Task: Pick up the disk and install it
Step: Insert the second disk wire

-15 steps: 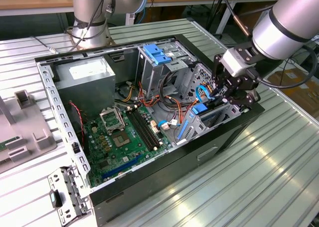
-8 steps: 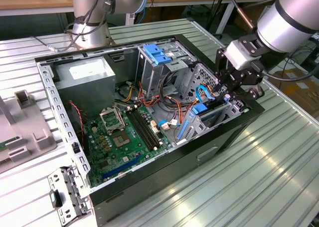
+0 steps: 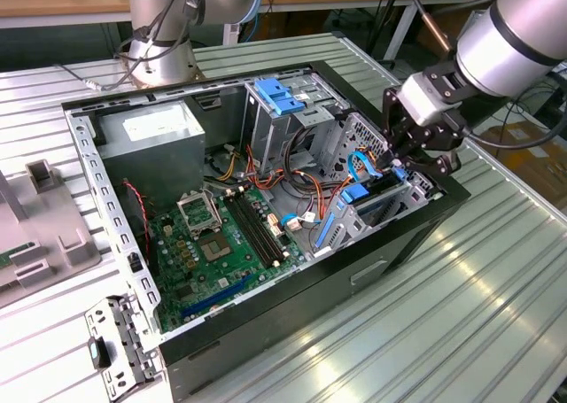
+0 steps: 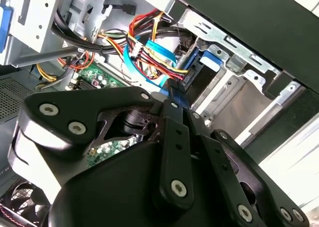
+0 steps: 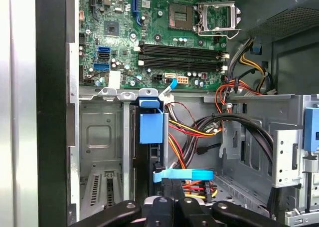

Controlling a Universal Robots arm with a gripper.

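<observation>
Hand (image 5: 172,207) at the bay, disk (image 5: 149,152) edge-on just beyond its fingertips.

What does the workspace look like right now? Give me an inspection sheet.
Surface: ribbed metal table carrying the open computer case.
Job's things: disk standing on edge in the drive bay, blue tab showing.
Clutter: grey fixture at the exterior view's left; bracket lying beside the case.
Grippers: gripper at the drive bay, shut, whether anything is held unclear.
Cables: coloured wire bundle and blue ribbon cable beside the disk.
Surroundings: second robot base, wooden benches behind.
</observation>
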